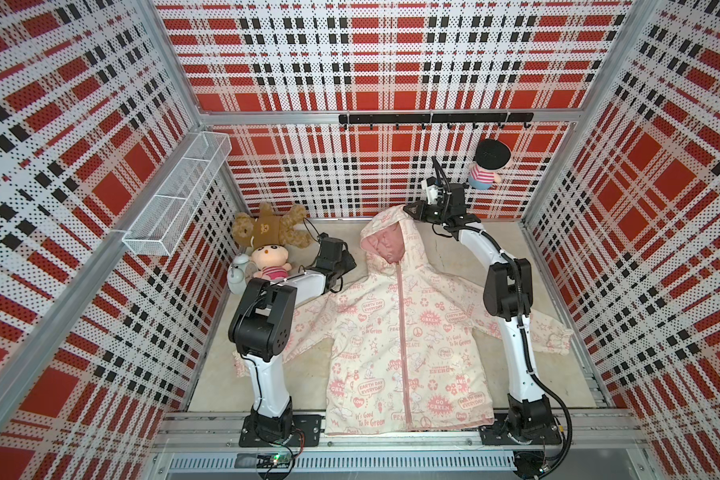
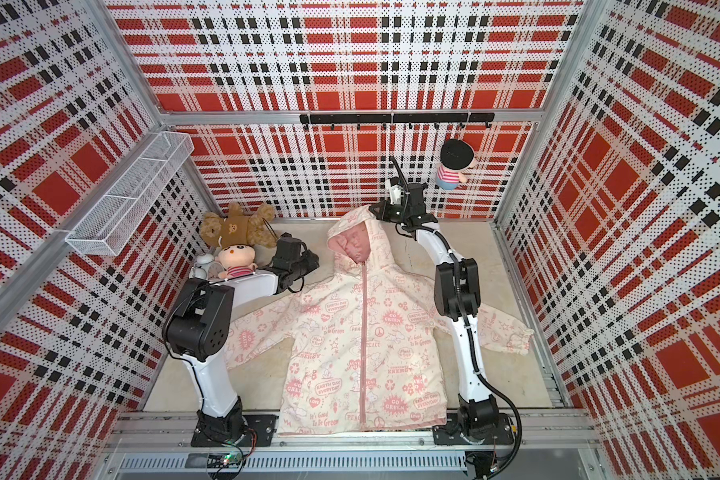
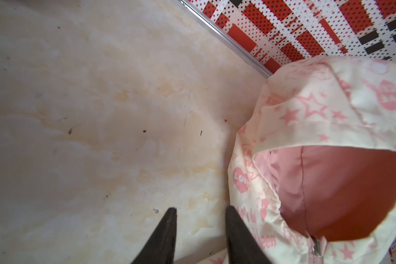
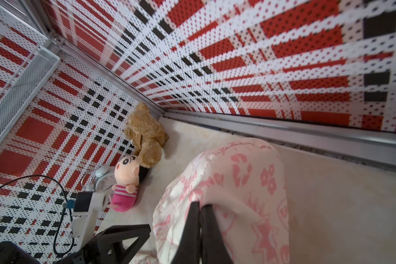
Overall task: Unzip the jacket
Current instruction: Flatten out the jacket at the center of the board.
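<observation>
The cream jacket point(image 1: 371, 332) with pink prints lies front-up on the table in both top views point(image 2: 329, 332). Its pink zipper point(image 1: 402, 332) is closed from hem to neck. My right gripper point(image 1: 412, 210) is at the hood's far tip and is shut on the hood fabric point(image 4: 249, 182), its fingers point(image 4: 193, 219) pressed together on a fold. My left gripper point(image 1: 348, 266) hovers just left of the hood, open, with bare table between its fingertips point(image 3: 172, 212). The zipper pull point(image 3: 316, 245) shows at the neck, below the pink lining point(image 3: 341, 187).
A brown teddy bear point(image 1: 267, 232), a pink-striped doll point(image 1: 269, 262) and a white alarm clock point(image 1: 240, 270) sit in the far left corner. A wire basket point(image 1: 179, 199) hangs on the left wall. A hook rail point(image 1: 433, 118) and a hanging doll point(image 1: 485, 166) are on the back wall.
</observation>
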Controlling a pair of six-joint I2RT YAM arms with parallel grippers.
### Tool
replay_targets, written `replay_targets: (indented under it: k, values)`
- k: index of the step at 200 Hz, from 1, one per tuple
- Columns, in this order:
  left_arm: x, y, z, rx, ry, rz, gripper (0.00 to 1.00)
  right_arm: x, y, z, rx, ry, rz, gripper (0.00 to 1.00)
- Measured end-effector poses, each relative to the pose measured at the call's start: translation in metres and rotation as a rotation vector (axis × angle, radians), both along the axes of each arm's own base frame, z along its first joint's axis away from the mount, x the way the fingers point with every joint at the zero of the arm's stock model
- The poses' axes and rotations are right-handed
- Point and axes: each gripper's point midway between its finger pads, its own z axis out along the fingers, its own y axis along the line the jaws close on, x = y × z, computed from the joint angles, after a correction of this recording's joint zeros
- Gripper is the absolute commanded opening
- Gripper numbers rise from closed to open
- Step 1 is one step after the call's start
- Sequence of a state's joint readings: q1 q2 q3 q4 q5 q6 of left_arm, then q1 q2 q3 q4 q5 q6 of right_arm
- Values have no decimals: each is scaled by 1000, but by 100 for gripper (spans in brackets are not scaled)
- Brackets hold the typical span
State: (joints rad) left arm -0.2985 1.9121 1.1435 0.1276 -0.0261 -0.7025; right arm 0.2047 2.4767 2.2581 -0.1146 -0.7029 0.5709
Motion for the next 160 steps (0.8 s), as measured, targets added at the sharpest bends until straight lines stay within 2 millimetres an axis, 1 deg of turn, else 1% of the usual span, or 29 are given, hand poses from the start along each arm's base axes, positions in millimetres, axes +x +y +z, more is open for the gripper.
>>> replay_targets:
  k: [18, 33, 44, 52, 60, 78, 93, 112, 127, 136, 143, 160]
  values:
    - [0, -1, 1, -1, -2, -3, 39, 6, -18, 0, 27, 6, -17, 0]
    - [1, -3, 3, -2, -6, -5, 39, 10, -31, -5, 33, 12, -32, 1]
    - [2, -4, 5, -4, -10, -6, 39, 13, -39, -13, 24, 18, -46, 19]
    - [3, -5, 7, -5, -15, -7, 39, 14, -45, -21, 6, 21, -59, 30]
    - [5, -6, 10, -8, -23, -8, 39, 15, -50, -32, -14, 33, -73, 44]
    - [11, -11, 21, -15, -47, -13, 39, 13, -57, -60, -71, 74, -95, 53]
    - [17, -16, 31, -23, -69, -18, 39, 8, -61, -85, -132, 113, -115, 56]
    - [27, -22, 45, -32, -100, -24, 39, 1, -73, -119, -222, 169, -155, 59]
    - [36, -26, 53, -39, -121, -26, 39, -8, -81, -138, -286, 213, -175, 59]
    - [40, -30, 57, -43, -131, -29, 39, -11, -84, -142, -316, 223, -180, 59]
    - [45, -31, 58, -45, -137, -30, 38, -13, -86, -141, -333, 224, -182, 59]
    - [56, -37, 59, -49, -146, -35, 35, -16, -86, -127, -348, 204, -179, 57]
